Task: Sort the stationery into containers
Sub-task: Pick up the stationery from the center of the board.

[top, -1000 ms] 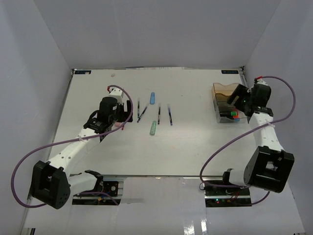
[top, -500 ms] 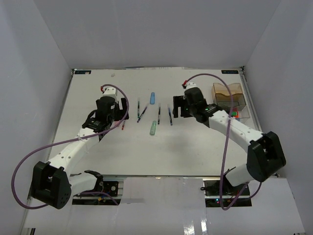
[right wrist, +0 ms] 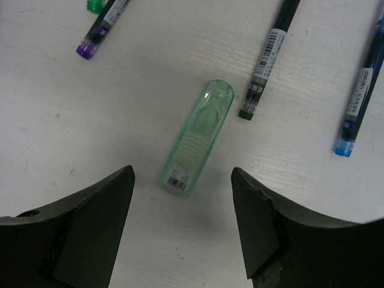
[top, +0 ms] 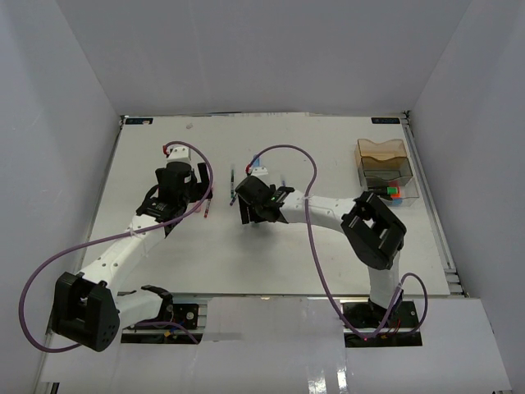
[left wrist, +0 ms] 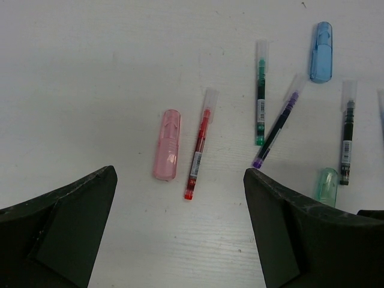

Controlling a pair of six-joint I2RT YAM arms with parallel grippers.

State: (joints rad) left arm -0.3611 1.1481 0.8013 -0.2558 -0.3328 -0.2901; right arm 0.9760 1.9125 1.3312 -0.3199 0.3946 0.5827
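Stationery lies mid-table: a pink piece [left wrist: 167, 144], a red pen [left wrist: 198, 144], a green pen [left wrist: 260, 102], a purple pen [left wrist: 277, 129], a blue piece [left wrist: 321, 52] and a dark pen [left wrist: 347, 141]. My left gripper [left wrist: 180, 228] [top: 190, 193] hangs open and empty above the table, just short of the pink piece and red pen. My right gripper [right wrist: 183, 222] [top: 258, 207] is open and empty, its jaws either side of the near end of the mint piece [right wrist: 196, 146]. A black pen [right wrist: 269, 60] and a blue pen [right wrist: 363, 90] lie beside it.
The amber tray [top: 381, 156] and the clear tray [top: 404, 191] adjoin at the table's far right; colour-capped markers lie in the clear one. The right arm stretches across the table from the right. White walls enclose the table.
My right arm swung from the trays at the right across to the middle, over the mint piece. My left gripper drifted slightly to the left.
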